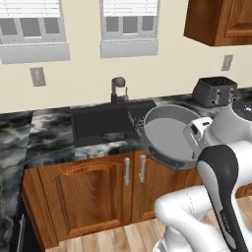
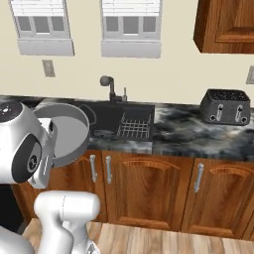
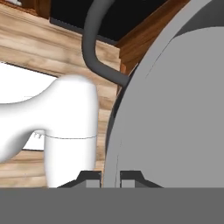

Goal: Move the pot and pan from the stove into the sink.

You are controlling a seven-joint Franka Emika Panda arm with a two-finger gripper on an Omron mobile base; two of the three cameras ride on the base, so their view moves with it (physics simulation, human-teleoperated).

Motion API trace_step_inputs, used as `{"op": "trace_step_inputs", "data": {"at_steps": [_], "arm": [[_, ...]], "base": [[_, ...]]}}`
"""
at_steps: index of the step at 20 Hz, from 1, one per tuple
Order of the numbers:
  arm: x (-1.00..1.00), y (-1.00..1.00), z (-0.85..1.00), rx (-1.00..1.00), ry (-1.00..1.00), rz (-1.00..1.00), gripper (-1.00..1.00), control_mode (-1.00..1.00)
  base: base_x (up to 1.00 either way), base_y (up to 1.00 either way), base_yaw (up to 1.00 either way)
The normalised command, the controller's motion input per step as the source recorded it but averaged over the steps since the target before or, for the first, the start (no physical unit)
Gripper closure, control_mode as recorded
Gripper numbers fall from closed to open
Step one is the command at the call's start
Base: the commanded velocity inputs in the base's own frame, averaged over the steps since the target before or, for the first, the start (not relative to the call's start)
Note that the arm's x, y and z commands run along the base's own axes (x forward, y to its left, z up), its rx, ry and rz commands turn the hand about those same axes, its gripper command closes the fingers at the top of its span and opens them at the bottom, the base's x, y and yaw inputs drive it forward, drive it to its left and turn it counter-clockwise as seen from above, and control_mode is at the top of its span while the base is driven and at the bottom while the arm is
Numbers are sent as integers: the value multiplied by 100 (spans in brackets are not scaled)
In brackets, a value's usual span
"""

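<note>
While the claw (image 3: 110, 178) is clamping the pot (image 1: 170, 135) by its thin rim, tipped near the sink (image 1: 106, 123), the stiff metal is probably hanging heavy and slip-prone.

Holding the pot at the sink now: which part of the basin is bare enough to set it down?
The sink floor is bare at its end away from the toaster. A wire rack crowds its toaster-side end. The tool, shut on the pot, holds it tilted at the front rim.
</note>
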Motion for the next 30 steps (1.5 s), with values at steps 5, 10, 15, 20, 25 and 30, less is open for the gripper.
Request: {"op": "trace_step_inputs", "data": {"at_steps": [5,10,15,20,25,30], "arm": [[0,0,0,0,0,0,100,100],[0,0,0,0,0,0,100,100],[0,0,0,0,0,0,100,100],[0,0,0,0,0,0,100,100],[3,1,0,0,0,0,100,-100],[44,23,-7,-4,0,-2,100,-100]], "base": [[66,59,-2],[69,45,-2],[66,4,-10],[31,-26,-5],[0,0,0],[0,0,0]]}}
